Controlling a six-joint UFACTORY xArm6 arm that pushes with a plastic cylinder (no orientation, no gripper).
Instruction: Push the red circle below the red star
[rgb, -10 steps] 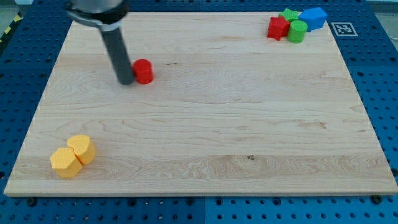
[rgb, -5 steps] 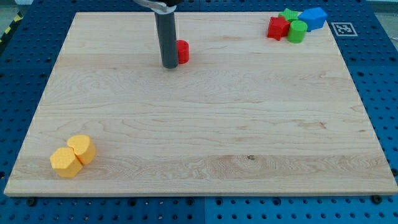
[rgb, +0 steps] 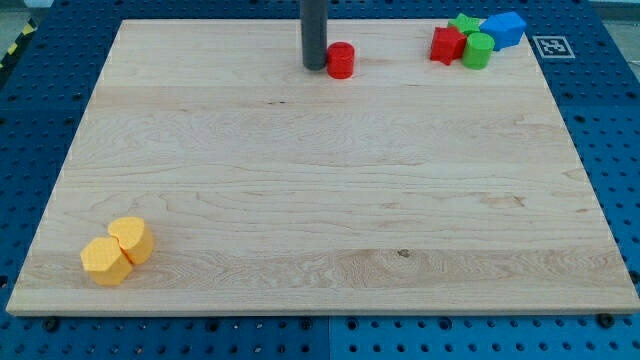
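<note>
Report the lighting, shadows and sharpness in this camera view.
Camera view: even, soft light, no glare on the wooden board; my tip and the red circle cast only faint shadows; the red star and yellow blocks show sharp edges.

Near the top edge of the surface (rgb: 320, 200): my tip (rgb: 314, 66), just left of the red circle (rgb: 341, 60) and touching it. Well apart to the right, clustered in the top-right corner: red star (rgb: 447, 45), green circle (rgb: 478, 50) beside it, green star (rgb: 463, 24) and blue block (rgb: 506, 29) behind. Bottom left: two yellow blocks (rgb: 131, 239) (rgb: 105, 261), touching.
</note>
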